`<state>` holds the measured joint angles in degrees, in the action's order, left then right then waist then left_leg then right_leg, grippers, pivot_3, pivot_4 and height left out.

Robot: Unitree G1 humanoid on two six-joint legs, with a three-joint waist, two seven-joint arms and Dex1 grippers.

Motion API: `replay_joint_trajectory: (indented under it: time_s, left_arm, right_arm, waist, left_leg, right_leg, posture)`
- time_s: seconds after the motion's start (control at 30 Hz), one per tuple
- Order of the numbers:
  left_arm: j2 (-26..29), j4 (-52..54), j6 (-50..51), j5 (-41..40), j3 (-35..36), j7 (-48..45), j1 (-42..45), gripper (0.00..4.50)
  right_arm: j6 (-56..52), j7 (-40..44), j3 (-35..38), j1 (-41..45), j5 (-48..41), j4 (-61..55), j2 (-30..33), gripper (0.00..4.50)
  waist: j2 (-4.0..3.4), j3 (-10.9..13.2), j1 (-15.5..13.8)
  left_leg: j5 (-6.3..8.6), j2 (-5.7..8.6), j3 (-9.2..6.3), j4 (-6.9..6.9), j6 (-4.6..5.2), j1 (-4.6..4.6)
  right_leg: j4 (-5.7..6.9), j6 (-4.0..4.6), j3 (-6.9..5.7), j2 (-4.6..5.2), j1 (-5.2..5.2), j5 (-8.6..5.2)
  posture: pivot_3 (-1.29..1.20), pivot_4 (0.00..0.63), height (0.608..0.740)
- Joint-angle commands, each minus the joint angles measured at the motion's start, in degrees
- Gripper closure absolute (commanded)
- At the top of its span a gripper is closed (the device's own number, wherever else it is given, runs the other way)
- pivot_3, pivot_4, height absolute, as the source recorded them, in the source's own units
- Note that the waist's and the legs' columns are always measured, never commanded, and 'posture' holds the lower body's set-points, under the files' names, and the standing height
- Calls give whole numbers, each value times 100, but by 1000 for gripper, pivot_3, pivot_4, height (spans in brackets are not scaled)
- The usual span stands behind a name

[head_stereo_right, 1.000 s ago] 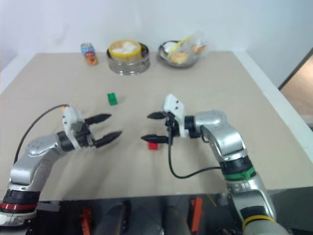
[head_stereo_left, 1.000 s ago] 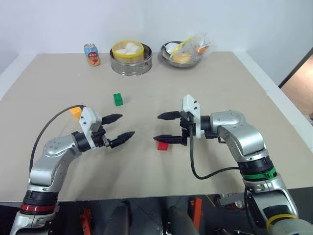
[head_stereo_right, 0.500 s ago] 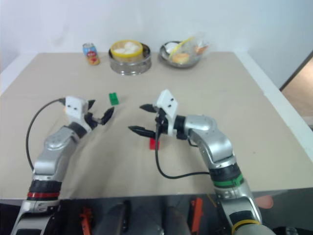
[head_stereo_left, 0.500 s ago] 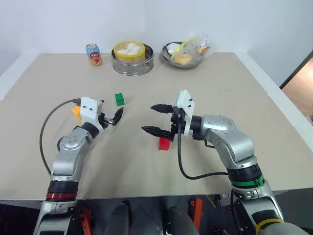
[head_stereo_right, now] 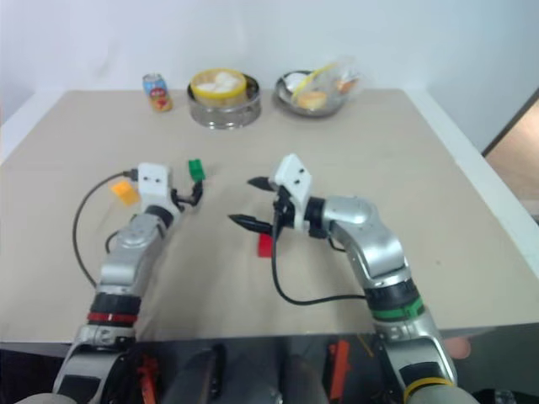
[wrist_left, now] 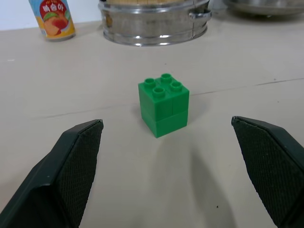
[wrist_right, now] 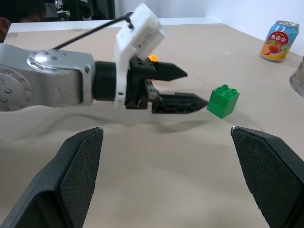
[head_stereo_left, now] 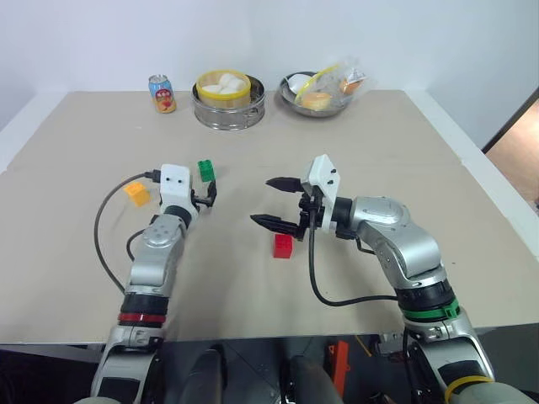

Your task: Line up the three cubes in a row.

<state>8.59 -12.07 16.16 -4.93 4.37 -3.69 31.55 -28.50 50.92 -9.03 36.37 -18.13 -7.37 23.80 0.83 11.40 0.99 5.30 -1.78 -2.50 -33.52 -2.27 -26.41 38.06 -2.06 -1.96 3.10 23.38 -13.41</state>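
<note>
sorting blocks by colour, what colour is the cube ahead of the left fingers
Green: the small studded plastic cube, clearest in the left wrist view.

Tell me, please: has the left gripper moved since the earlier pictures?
Yes. The left gripper, open, has swung from pointing sideways toward the right arm to pointing up the table, and now stands just short of the green cube, which stays in place.

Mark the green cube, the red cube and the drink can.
green cube (wrist_left: 164,102), left wrist view, on its front faces below the studs
red cube (head_stereo_left: 283,246), left eye view, on its top
drink can (head_stereo_left: 161,93), left eye view, on its printed side
</note>
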Motion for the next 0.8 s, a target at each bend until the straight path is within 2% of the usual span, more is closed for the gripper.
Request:
replay_joint_trajectory:
  time_s: [0.03,0.8]
  left_arm:
    - [-116,-244,-95,106,19,240,354,0]
    - [-259,-3037,-1174,156,218,687,1998,0]
  right_arm:
    - [121,-15,72,101,-7,-46,33,48]
    - [94,-160,117,99,44,-86,120,48]
  waist:
    - [0,0,0]
    - [5,3,-1]
  left_leg:
    - [0,0,-1,0,0,0]
    - [0,3,0,0,0,-1]
  right_leg:
    - [0,-1,-1,-1,0,0]
    - [-1,-10,-2,0,1,4]
  posture:
    - [0,150,740]
    - [0,150,740]
